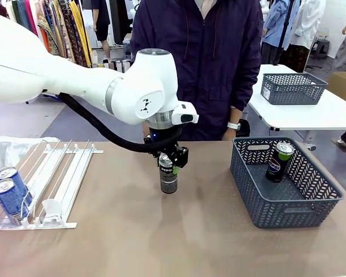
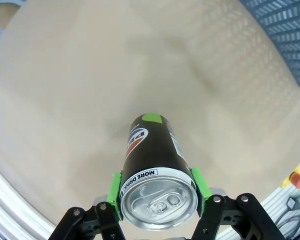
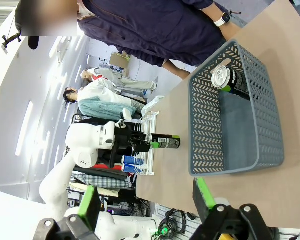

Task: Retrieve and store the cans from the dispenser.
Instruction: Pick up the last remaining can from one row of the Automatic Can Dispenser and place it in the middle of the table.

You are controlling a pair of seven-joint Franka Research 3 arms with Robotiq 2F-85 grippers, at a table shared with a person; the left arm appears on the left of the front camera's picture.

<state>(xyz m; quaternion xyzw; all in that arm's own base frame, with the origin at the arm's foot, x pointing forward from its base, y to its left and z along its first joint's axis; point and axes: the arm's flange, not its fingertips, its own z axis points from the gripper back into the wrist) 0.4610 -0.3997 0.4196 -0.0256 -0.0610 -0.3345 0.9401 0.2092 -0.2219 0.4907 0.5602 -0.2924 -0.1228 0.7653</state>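
Cans occupy three places in this scene. We see one black Pepsi can (image 1: 168, 178) upright over the middle of the tan table (image 1: 161, 248), clamped just below its silver top between the green pads of the left gripper (image 1: 170, 167). The left wrist view looks down on its pull-tab lid, with a pad pressed to either side. We cannot tell whether its base touches the surface or hangs just clear of it. Two blue cans (image 1: 8, 190) stand one behind the other at the near end of the leftmost lane of the white wire-rail dispenser (image 1: 63, 173), which lies flat at the table's left. A second black can (image 1: 279, 161) leans inside the grey lattice basket (image 1: 288, 199) at the table's right, well apart from the held can. The right gripper (image 3: 145, 200) has its jaws wide apart with nothing between them, and its camera looks across the basket. A person in a dark purple jacket (image 1: 202, 57) stands at the far edge, directly behind the held can. Behind, a white side table (image 1: 311, 112) carries a second grey basket (image 1: 293, 88), and racks of hanging garments (image 1: 63, 29) line the room's far left.
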